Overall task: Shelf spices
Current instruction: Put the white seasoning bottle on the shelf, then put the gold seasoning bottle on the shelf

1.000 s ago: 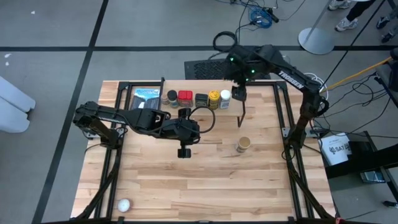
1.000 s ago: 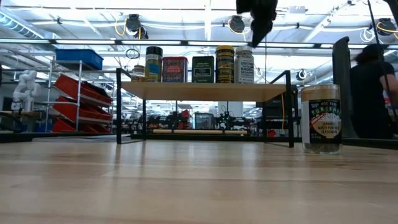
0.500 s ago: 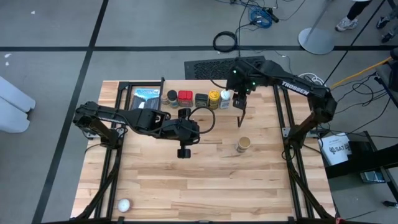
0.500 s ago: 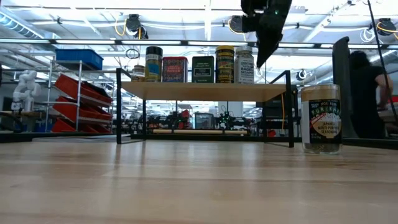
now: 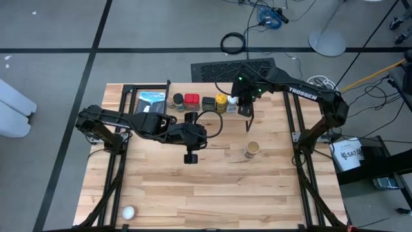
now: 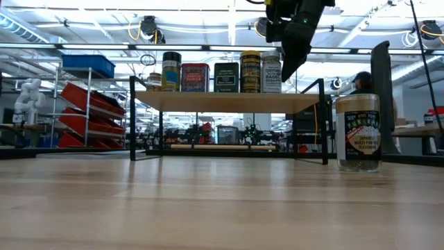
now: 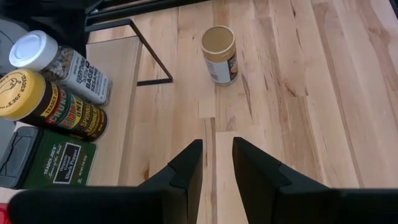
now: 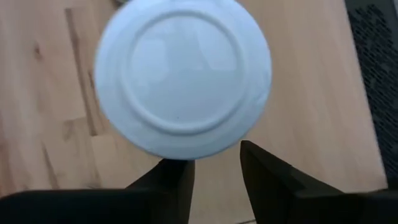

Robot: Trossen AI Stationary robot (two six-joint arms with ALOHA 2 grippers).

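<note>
The shelf [image 6: 229, 101] stands at the table's far side. On its plank stand the dark-lidded jar [image 6: 171, 71], red tin [image 6: 195, 77], black tin [image 6: 226, 77], yellow-lidded jar [image 6: 251, 71] and white-lidded jar [image 6: 272, 69]. The tan-lidded jar [image 5: 252, 149] stands upright on the table, right of centre. My right gripper [image 8: 214, 165] points down beside the white lid [image 8: 183, 74], on the jar's near right side [image 6: 283, 73]. My left gripper [image 5: 190, 158] hangs over the table's middle, slightly open and empty [image 7: 216, 146]. My right gripper stands close against the white-lidded jar's near right side, coming from above and slanting down. The wide lid [image 8: 168, 146] hides the place where finger and jar would meet, so I cannot tell whether it touches. The jar stands upright on the shelf.
A flat blue-and-black package [image 5: 152, 102] lies at the shelf's left end. A small white ball [image 5: 129, 212] lies near the table's front left corner. The shelf's black right legs [image 6: 322, 121] stand between shelf and tan-lidded jar. A person [image 6: 361, 80] shows in the room behind.
My right gripper has come down close beside the white-lidded jar. The jars and tins on the shelf have stayed where they were.
</note>
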